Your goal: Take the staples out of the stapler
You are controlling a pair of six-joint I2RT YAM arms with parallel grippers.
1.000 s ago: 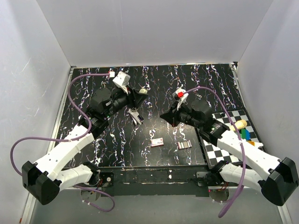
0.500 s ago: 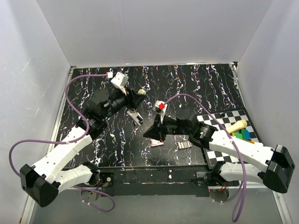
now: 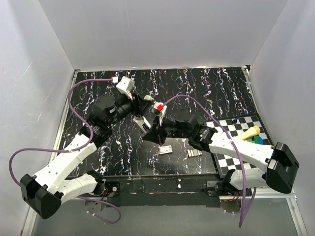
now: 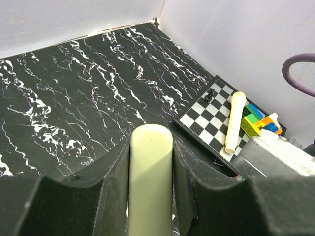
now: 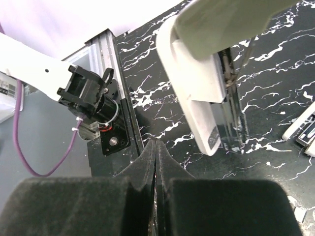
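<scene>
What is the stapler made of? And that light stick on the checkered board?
The stapler looks like smooth cream plastic on top, with an even, slightly shiny skin. Its thin grey underside glints like metal. The stick looks like pale bare wood, matte and rounded, though it is too small to see any grain.

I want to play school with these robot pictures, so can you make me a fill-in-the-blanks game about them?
The stapler is held up off the table by the ____ gripper.
The right gripper is shut and holds ____.
The wooden stick lies on a board with black and ____ squares.
Missing words: left; nothing; white.
</scene>
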